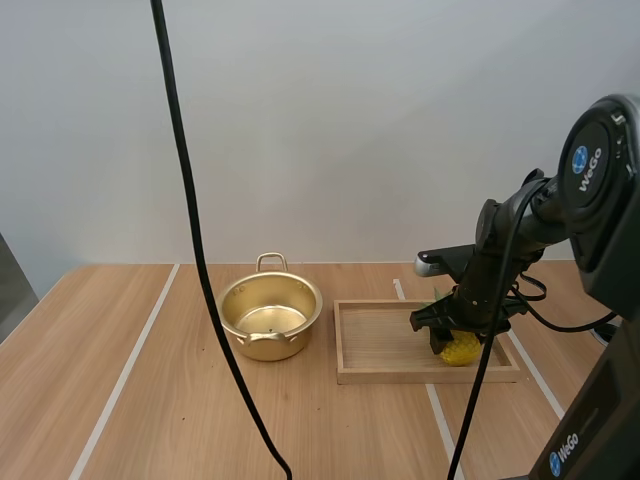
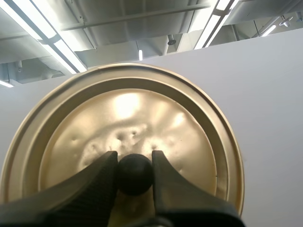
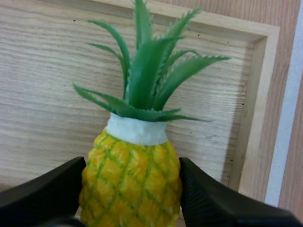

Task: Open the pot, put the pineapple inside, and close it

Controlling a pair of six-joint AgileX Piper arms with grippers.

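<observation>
The right gripper (image 1: 447,335) is pinching the pineapple (image 3: 130,184) by its body in the wooden tray (image 1: 385,375). It is needing a firm, straight lift over the tray wall before crossing to the open pot (image 1: 270,345). The left gripper (image 2: 134,158) is clamping the lid (image 2: 128,118) by its knob (image 2: 135,176).
</observation>
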